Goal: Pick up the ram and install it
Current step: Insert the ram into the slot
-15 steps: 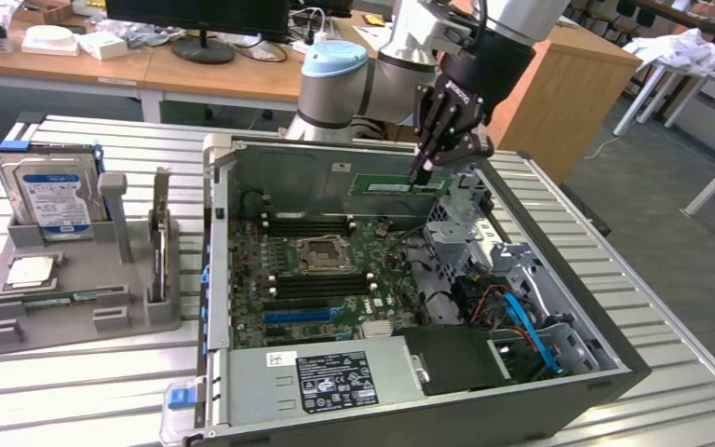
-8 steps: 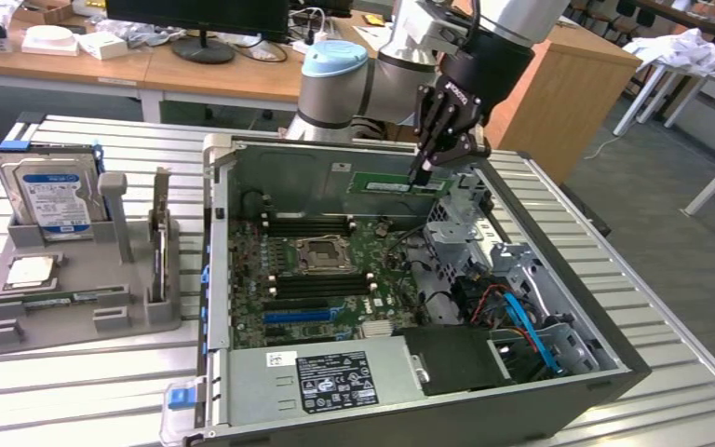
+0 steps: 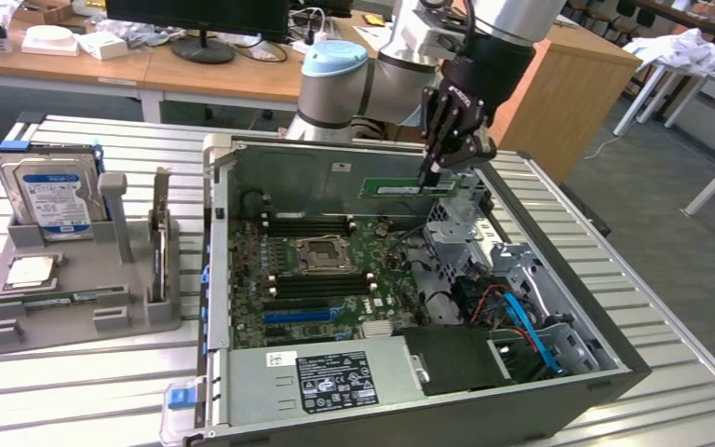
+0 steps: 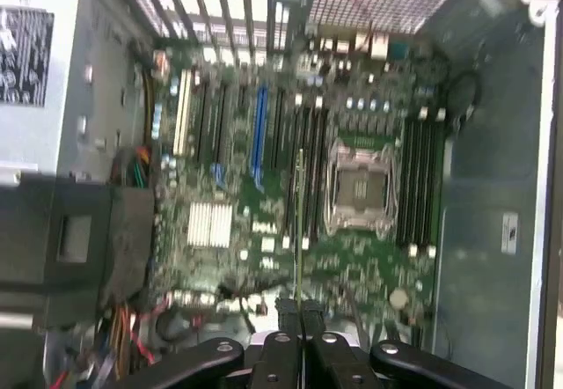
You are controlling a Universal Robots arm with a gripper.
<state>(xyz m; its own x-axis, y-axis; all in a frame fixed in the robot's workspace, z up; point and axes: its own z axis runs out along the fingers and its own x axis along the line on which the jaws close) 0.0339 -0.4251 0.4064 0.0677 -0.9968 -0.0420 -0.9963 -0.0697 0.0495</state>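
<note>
The ram [image 3: 405, 186], a long thin green board with a white label, hangs level above the open computer case [image 3: 606, 349], over the motherboard [image 3: 286, 300]. My gripper [image 3: 432, 179] is shut on the ram right of its middle in the exterior view. In the wrist view the ram [image 4: 302, 222] shows edge-on, running straight out from my gripper [image 4: 302, 317] beside the processor socket [image 4: 359, 187]. Dark memory slots [image 3: 317, 226] lie beside the socket [image 3: 320, 251], below the stick.
A grey holder [image 3: 78, 303] at the exterior view's left carries a silver hard drive [image 3: 49, 197] and a small square processor chip [image 3: 31, 271]. The power supply [image 3: 332, 377] fills the case's near end, with cables [image 3: 525, 321] beside it. Desks stand behind.
</note>
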